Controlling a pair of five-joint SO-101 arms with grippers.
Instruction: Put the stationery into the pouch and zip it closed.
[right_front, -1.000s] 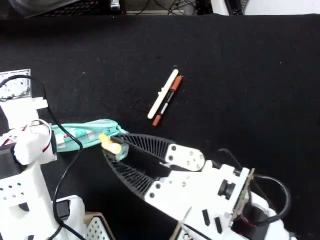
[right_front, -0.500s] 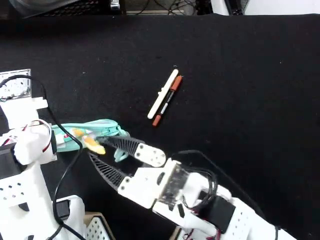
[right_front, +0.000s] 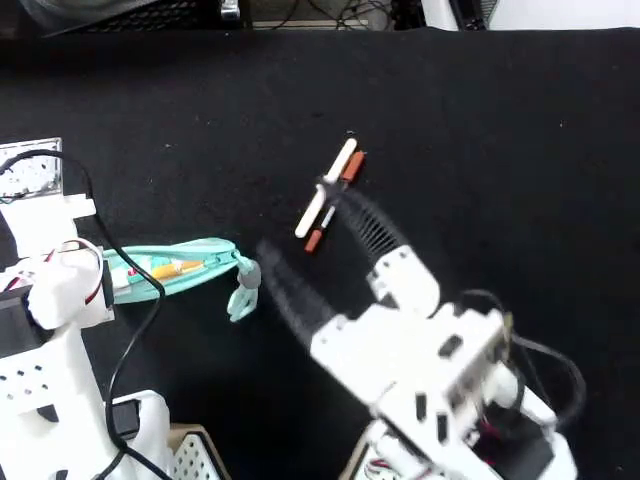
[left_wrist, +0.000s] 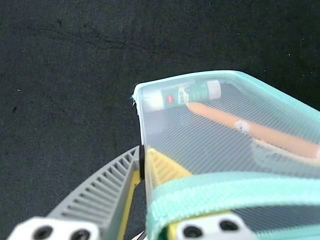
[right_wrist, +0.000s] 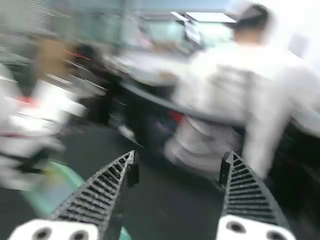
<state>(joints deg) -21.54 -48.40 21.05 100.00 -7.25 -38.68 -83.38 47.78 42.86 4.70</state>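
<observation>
Black desk (right_front: 520, 120), right hand (right_front: 325, 250) spread wide and empty above white pen (right_front: 345, 155) and orange pen (right_front: 314, 240), lying side by side and touching mid-desk. Teal pouch (right_front: 205, 262) at left side, unzipped, one end clamped tight in left hand (left_wrist: 143, 160), orange pencil (left_wrist: 250, 130) already inside. Likely trouble: closing on both pens crookedly and dropping or rolling one away, or missing the narrow pouch mouth if the left grip slips.

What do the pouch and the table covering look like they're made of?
The pouch is probably translucent plastic mesh: it has a fine-lined sheen and its contents show through. Its mint edging looks like woven tape. The table covering looks like matte black cloth, perhaps felt, dull with pale lint specks.
</observation>
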